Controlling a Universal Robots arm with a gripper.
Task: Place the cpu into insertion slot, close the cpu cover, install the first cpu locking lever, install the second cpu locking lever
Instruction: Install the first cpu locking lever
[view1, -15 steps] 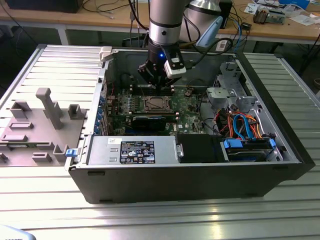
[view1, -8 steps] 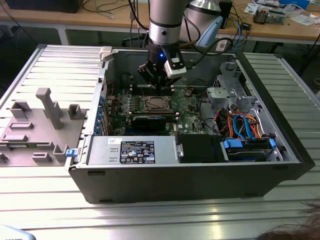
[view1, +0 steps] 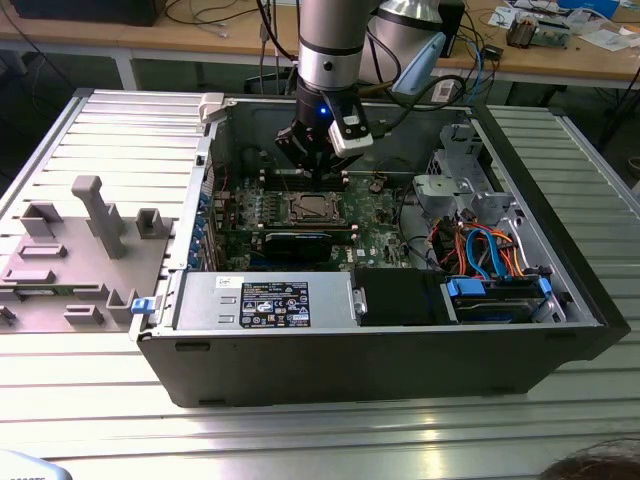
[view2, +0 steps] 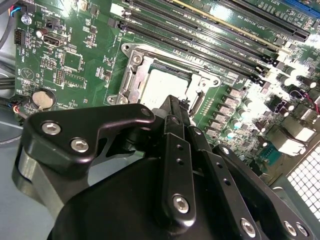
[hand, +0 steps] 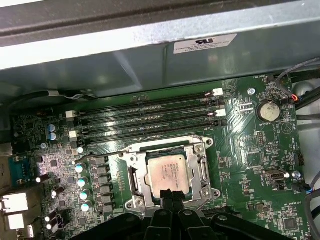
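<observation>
cpu lies flat in the insertion slot on the green board, its dull silver top showing through the window of the cpu cover, which lies down over it; in the second wrist view the chip shows pale inside the same silvery frame. the tool hangs just above the edge of the cpu, its black fingers drawn narrow and close together at the chip's edge, holding nothing that can be seen; whether the tips touch the metal cannot be told. in the exterior view the tool hangs inside the open computer case, directly over the slot. long black memory slots run beside the cpu, between it and the case wall. a round coin battery sits on the board well apart from the cpu. the case rests on a ribbed metal bench, and a grey fixture block stands on the bench beside the case.
</observation>
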